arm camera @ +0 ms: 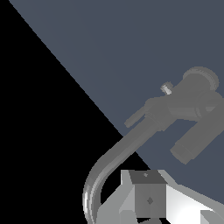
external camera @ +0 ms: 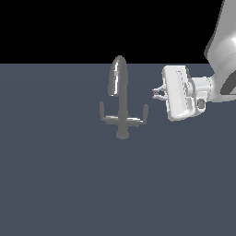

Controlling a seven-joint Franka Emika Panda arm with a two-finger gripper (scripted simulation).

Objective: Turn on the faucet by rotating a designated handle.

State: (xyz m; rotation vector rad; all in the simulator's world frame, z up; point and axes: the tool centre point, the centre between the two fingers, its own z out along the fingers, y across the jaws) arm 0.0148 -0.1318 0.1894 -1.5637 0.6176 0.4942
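The grey faucet (external camera: pixel 121 108) stands upright in the middle of the exterior view. Its arched spout (external camera: pixel 116 76) droops toward the exterior view's left. The handle (external camera: pixel 142 117), an L-shaped lever with an upturned tip, branches off the post toward the exterior view's right. Its twin lever (external camera: pixel 104 115) sits on the other side. My gripper (external camera: pixel 158 93) hovers to the right of the handle and slightly higher, apart from it, fingers pointing at the faucet and shut on nothing. The wrist view shows the faucet (arm camera: pixel 183 105) from the side, with its spout (arm camera: pixel 109 162) curving close past one fingertip (arm camera: pixel 146 194).
The faucet stands on a flat dark blue-grey surface (external camera: pixel 55 184). My white arm (external camera: pixel 223 50) comes in from the upper right of the exterior view.
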